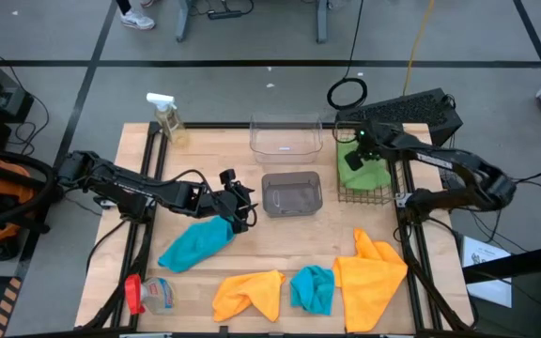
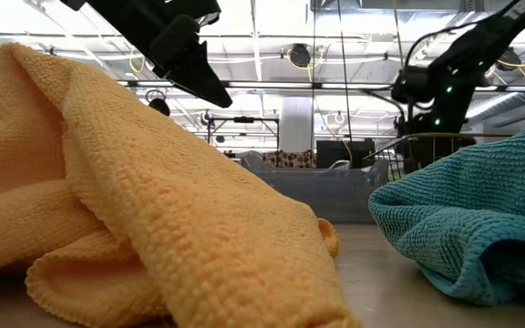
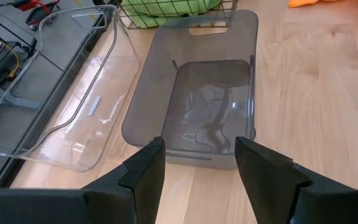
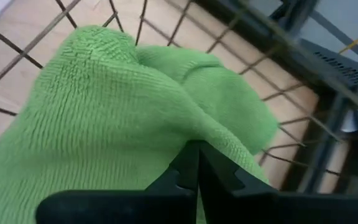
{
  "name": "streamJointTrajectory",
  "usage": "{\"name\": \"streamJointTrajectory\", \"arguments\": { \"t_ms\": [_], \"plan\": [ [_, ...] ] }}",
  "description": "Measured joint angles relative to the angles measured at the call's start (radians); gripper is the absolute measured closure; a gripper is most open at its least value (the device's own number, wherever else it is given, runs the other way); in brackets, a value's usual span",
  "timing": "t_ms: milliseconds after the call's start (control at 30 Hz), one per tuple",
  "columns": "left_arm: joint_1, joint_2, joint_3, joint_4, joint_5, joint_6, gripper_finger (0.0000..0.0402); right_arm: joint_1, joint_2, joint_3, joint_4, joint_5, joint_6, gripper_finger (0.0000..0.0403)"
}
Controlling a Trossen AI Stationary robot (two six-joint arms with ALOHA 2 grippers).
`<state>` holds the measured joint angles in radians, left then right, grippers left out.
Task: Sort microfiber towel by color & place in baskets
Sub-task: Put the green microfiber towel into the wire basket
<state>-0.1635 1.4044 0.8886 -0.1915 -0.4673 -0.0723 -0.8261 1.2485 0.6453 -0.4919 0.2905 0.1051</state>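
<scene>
While left end effector [image 1: 244, 208] gapes, right end effector [image 1: 358, 150] pinches green towel [image 1: 360, 171], over mesh basket [image 1: 349, 193]

A clear spray bottle [image 1: 168, 119] with a white trigger stands at the wooden table's [image 1: 261, 239] far left corner. A plastic bottle with a red cap [image 1: 148, 294] lies on its side near the table's front left corner. A dark box-like case sits past the table's far right corner, a loop of black cable [image 1: 347, 93] beside it.

- green towel [image 1: 363, 171] bunched up in the wire-mesh basket [image 1: 379, 193]
- turquoise towels: one [image 1: 195, 244] left-center, one [image 1: 313, 288] front, between the two orange ones [image 1: 250, 293] [image 1: 372, 274]
- grey tub [image 1: 292, 193] and clear tub [image 1: 285, 134] both empty
</scene>
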Motion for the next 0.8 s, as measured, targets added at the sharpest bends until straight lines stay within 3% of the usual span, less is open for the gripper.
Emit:
{"name": "streamJointTrajectory", "arguments": {
  "t_ms": [200, 333, 633, 800],
  "plan": [
    [0.0, 0.0, 0.0, 0.0, 0.009, 0.0, 0.0201, 0.0, 0.137, 0.0, 0.012, 0.0, 0.006, 0.0403],
    [0.0, 0.0, 0.0, -0.001, 0.04, 0.0, 0.0201, 0.0, 0.153, 0.001, 0.005, -0.002, 0.008, 0.0403],
    [0.0, 0.0, 0.0, -0.001, 0.045, 0.001, 0.0201, 0.001, -0.076, 0.001, -0.041, -0.022, 0.012, 0.0403],
    [0.0, 0.0, 0.0, 0.0, 0.045, 0.002, 0.0201, 0.004, -0.182, 0.001, 0.036, -0.167, 0.014, 0.0403]
  ]
}}
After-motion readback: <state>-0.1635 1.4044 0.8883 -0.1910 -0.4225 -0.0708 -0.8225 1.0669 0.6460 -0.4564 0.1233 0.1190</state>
